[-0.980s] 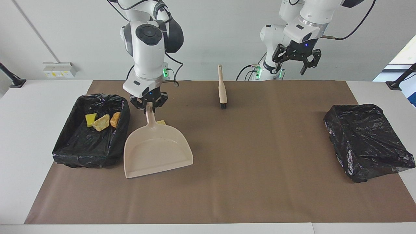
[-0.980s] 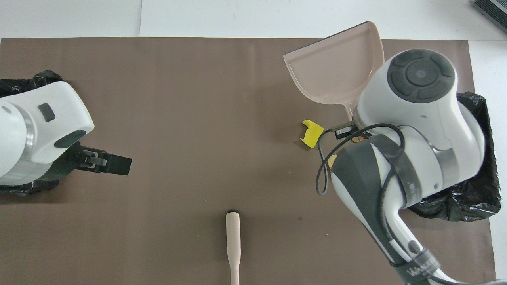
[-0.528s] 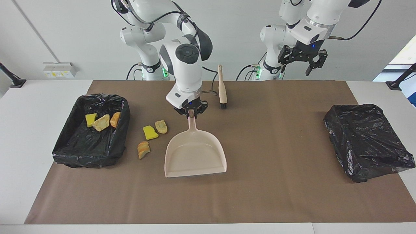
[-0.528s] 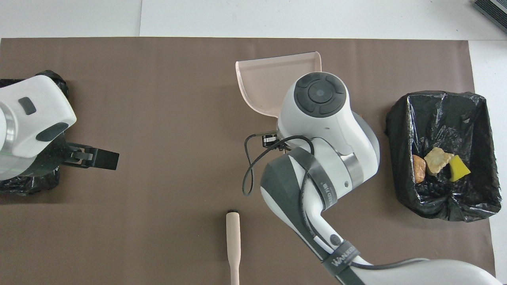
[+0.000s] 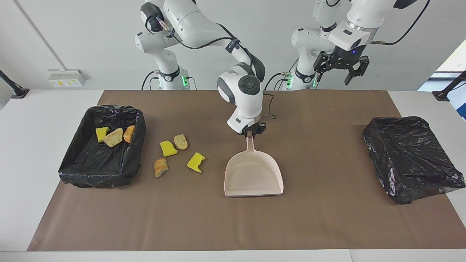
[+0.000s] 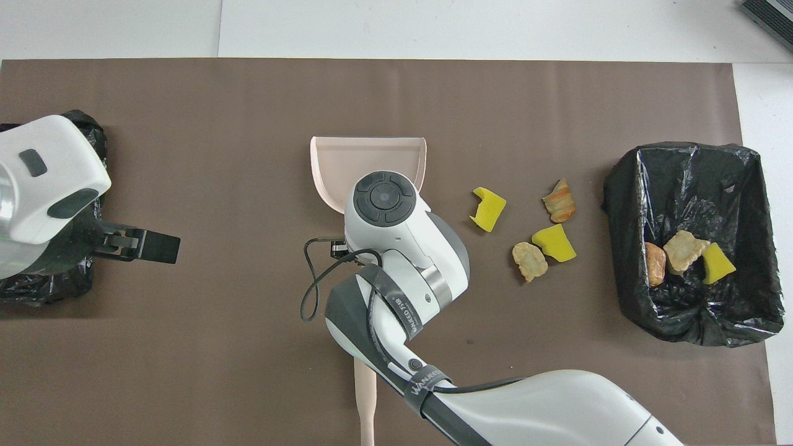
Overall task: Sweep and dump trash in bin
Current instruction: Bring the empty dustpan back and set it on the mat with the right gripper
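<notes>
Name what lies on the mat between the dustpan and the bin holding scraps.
Four loose scraps lie on the mat between the dustpan and the bin: two yellow wedges, a tan lump, an orange-brown chunk. Both views show them.

Table (image 5: 43, 109): mat (image 5: 327, 218), 2 bins (image 5: 102, 171)

The right gripper (image 5: 250, 132) has carried the dustpan (image 5: 253, 176) from beside the bin (image 5: 72, 160) to mid-mat, uncovering four scraps (image 5: 168, 148).

The right arm reaches from the facing view's upper left to its centre, right gripper (image 5: 250, 131) pointing down, clamped tight (wrist bent over it). The left gripper (image 5: 341, 69) hangs upper right, jaws spread.
</notes>
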You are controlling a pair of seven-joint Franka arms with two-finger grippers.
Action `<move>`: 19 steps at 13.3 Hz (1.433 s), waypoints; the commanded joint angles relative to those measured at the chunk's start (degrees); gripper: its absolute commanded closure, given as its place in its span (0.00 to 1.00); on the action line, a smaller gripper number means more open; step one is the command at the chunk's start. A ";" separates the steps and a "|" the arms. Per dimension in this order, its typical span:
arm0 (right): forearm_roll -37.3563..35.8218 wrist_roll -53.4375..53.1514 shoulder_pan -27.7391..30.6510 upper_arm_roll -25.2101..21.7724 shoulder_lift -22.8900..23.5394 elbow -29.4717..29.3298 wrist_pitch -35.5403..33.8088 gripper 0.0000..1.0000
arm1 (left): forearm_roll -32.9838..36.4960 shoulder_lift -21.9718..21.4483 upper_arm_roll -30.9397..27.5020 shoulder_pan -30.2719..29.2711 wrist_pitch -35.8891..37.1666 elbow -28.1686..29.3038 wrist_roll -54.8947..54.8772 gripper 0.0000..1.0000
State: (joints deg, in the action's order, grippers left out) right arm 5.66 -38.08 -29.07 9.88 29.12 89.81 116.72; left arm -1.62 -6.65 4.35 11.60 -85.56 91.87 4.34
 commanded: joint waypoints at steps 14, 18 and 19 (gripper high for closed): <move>5.68 4.86 3.22 0.05 -7.57 3.97 -3.31 0.00 | 0.03 2.60 0.66 -2.90 -6.99 -0.81 -1.97 0.00; 6.11 5.13 5.35 0.22 -19.33 8.16 -18.09 0.00 | 0.39 5.24 0.66 -2.46 -10.14 -0.99 -1.88 0.00; 8.55 4.60 4.91 0.23 -22.85 12.02 -18.45 0.00 | 0.39 6.38 0.75 -2.02 -11.20 -0.99 -1.70 0.00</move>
State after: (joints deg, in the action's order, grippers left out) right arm 10.94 -34.06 -23.63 9.71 13.59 93.24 98.24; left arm -1.61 -2.45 4.63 9.55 -94.97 91.87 3.23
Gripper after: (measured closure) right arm 0.000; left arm 0.000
